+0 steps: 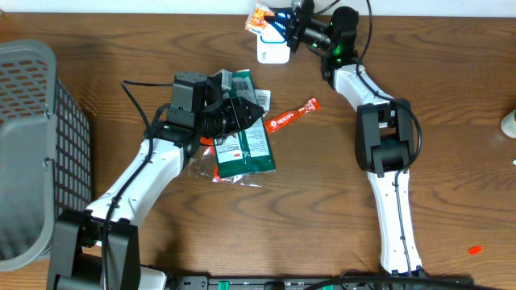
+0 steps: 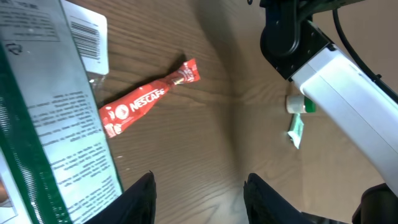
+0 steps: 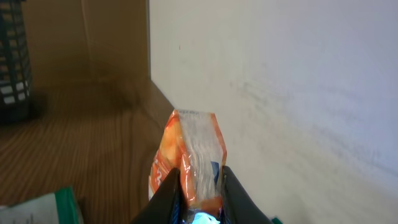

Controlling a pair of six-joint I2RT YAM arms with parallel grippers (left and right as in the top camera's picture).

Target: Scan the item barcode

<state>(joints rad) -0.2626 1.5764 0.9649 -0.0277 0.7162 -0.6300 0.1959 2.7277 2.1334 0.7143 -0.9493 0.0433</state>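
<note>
- Wooden table (image 1: pixel 306 217): carries the loose items, some spread out and some overlapping.
- Grey mesh basket (image 1: pixel 32 121), left edge of the overhead frame: set well apart from the loose goods, probably as a bin for items that are done.
- Green packet (image 1: pixel 246 153), centre-left: lies flat with its printed back up. In the left wrist view a barcode (image 2: pixel 87 31) shows at upper left, so its code is exposed, not buried.
- Left gripper (image 2: pixel 199 186), poised over that packet: the jaws stand partly apart with only bare wood between them, gripping nothing. The packet lies beside the left finger, not between the two. This reads as a waiting pose.
- Red Nescafé stick (image 1: pixel 292 118), just right of the green packet: lies flat, apart from both grippers.
- Small green-and-white tube (image 2: pixel 297 124), right of centre in the left wrist view: lies at the edge of the right arm (image 2: pixel 348 93). Its role cannot be told.
- Right gripper (image 3: pixel 200 177), top centre of the overhead frame: the fingers are closed tightly on the lower edge of an orange packet (image 3: pixel 193 137), so it stands upright with its faces free to be read. This is judged the item under scan.
- White device (image 1: pixel 272 51), just below the held packet in the overhead frame: possibly the scanner. Whether the packet's code faces it cannot be told.
</note>
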